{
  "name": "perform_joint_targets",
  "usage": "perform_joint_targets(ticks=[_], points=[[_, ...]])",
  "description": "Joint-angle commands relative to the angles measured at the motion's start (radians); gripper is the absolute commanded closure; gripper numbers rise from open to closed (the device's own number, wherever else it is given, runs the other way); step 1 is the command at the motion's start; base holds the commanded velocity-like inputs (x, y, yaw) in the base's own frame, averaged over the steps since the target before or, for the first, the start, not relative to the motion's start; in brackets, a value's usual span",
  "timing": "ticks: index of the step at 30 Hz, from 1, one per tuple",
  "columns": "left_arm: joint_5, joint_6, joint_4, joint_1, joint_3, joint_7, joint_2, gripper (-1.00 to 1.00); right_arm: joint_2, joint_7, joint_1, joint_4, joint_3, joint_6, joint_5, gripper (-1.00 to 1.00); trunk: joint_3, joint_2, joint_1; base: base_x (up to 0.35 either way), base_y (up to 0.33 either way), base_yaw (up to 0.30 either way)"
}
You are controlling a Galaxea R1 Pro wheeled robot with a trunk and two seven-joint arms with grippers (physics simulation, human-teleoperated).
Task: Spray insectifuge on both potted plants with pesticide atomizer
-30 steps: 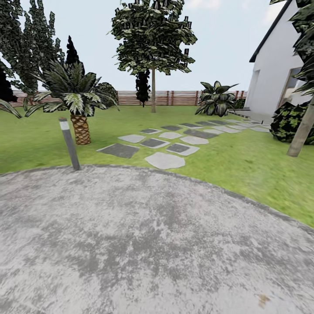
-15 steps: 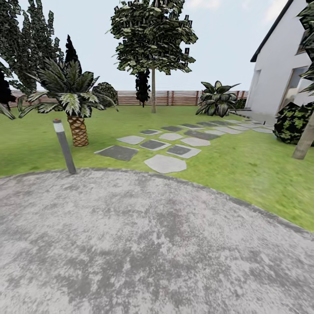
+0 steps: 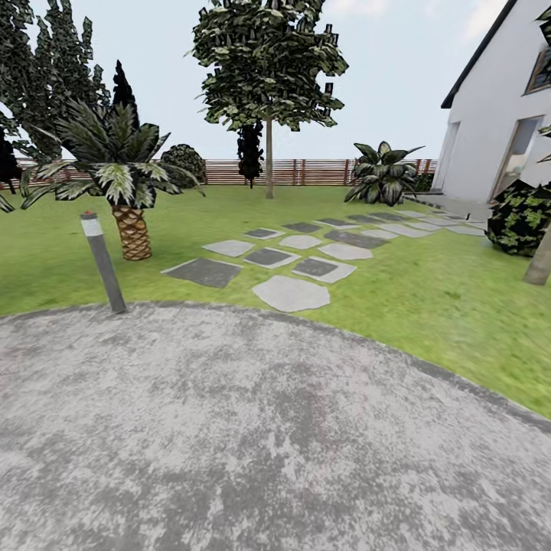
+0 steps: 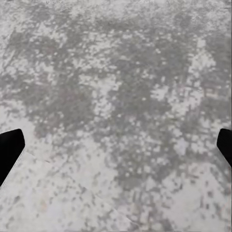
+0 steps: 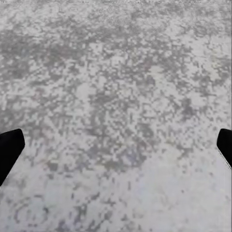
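Plain black left fingers (image 4: 9,147) and right fingers (image 5: 9,147), blunt-tipped, without markings

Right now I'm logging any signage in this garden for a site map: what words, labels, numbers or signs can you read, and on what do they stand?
None: no readable text, number or sign.
The bollard lamp carries no lettering.
The house wall, the wooden fence and the stepping stones are unmarked.
The paved patio beneath the left gripper and right gripper shows just grey mottling.
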Motion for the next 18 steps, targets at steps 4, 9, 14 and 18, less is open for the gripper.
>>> perform_joint_targets(ticks=[4,9,14,18], points=[[0.001,-0.003,0.001,-0.001,0.002,0.0,0.0,-1.0,0.0,0.0,0.0,0.0,-0.001,-0.002,0.0,-1.0,-0.001,0.0,0.0,0.339,0.0,0.0],[0.001,-0.003,0.0,-0.001,0.002,0.0,0.0,-1.0,0.0,0.0,0.0,0.0,-0.001,-0.003,0.0,-1.0,-0.001,0.0,0.0,0.339,0.0,0.0],[0.001,-0.003,0.001,-0.001,0.002,0.0,0.0,-1.0,0.0,0.0,0.0,0.0,-0.001,-0.003,-0.001,-1.0,-0.001,0.0,0.0,0.339,0.0,-0.163],[0.001,-0.003,0.0,-0.001,0.002,0.0,0.0,-1.0,0.0,0.0,0.0,-0.001,-0.001,-0.003,-0.001,-1.0,-0.001,0.0,0.0,0.339,0.0,-0.115]])
